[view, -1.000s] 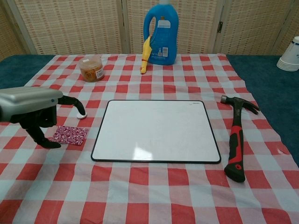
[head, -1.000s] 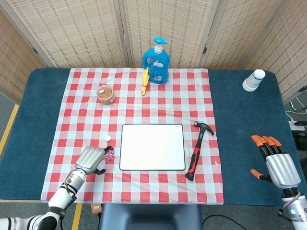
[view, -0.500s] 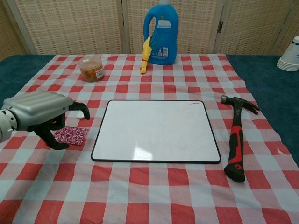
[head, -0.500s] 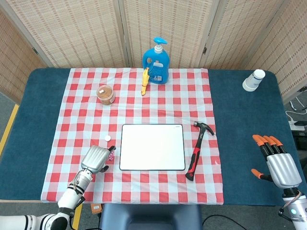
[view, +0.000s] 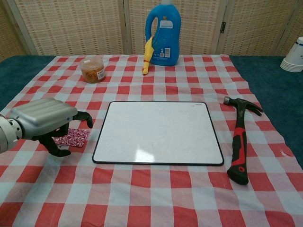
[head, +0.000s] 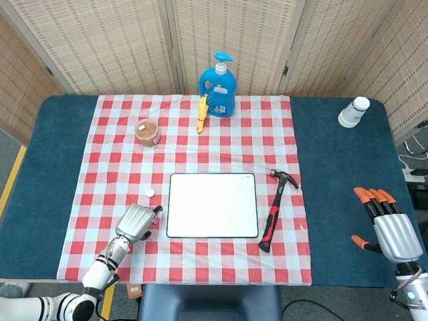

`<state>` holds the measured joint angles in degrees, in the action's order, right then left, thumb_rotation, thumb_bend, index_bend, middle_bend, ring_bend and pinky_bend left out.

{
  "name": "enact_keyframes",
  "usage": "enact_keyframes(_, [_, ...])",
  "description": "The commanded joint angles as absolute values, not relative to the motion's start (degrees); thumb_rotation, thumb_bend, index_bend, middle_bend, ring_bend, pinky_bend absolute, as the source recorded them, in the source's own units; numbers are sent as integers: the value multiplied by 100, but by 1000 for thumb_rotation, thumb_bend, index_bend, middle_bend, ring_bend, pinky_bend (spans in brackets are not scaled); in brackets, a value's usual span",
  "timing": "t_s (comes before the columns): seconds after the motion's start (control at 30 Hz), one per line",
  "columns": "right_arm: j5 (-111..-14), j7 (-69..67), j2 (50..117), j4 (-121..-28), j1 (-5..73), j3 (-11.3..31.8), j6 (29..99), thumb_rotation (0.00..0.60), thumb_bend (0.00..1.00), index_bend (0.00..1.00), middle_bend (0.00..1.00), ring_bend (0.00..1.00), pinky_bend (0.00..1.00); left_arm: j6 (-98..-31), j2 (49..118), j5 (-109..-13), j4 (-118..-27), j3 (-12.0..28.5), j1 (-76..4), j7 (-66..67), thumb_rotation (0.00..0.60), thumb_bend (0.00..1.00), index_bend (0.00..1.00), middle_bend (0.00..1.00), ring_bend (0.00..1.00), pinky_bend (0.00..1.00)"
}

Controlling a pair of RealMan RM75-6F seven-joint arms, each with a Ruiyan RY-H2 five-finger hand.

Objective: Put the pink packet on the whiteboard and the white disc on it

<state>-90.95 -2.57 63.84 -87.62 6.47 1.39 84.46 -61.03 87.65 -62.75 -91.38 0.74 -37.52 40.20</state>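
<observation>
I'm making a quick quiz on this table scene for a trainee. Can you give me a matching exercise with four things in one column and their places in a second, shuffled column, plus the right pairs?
Things:
1. hammer
2. pink packet
3. blue bottle
4. stack of paper cups

Places:
A. on the blue table cover, far right corner
B. partly under the left hand, left of the whiteboard
C. at the far edge of the checked cloth, middle
D. on the cloth, right of the whiteboard

Pairs: 1-D, 2-B, 3-C, 4-A
</observation>
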Motion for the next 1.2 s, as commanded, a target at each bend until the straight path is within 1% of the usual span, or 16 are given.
enact_keyframes(0.03, [-9098, -251, 6386, -8760, 645, 139, 8448, 600, 20, 56, 122, 54, 133, -6084, 8759, -6330, -9106, 81, -3768, 3983, 600, 240, 285, 1000, 1000, 989])
enact_keyframes(0.3, [-9102, -245, 6389, -8760, 643, 138, 8452, 600, 20, 56, 122, 54, 133, -5969, 8717, -6411, -9009, 78, -3870, 4101, 600, 239, 287, 1000, 1000, 989])
enact_keyframes(0.43, [-9090, -245, 6391, -8759, 650, 145, 8437, 600, 20, 56, 122, 54, 133, -5656, 8660, -6314, -8895, 28, -4000, 4213, 600, 241, 287, 1000, 1000, 989])
enact_keyframes(0.63, [-9134, -352, 6348, -8790, 674, 100, 8367, 600, 20, 56, 122, 54, 133, -5284, 8605, -6030, -8751, 106, -4154, 4093, 600, 241, 287, 1000, 1000, 986])
enact_keyframes(0.87, [-9087, -350, 6340, -8784, 683, 127, 8353, 600, 20, 56, 122, 54, 133, -5314, 8517, -5951, -8784, 254, -4229, 3948, 600, 241, 287, 1000, 1000, 986])
enact_keyframes(1.2, [-9094, -336, 6355, -8772, 680, 121, 8359, 600, 20, 56, 122, 54, 133, -5211, 8421, -5594, -8840, 238, -4311, 3988, 600, 243, 279, 1000, 1000, 984])
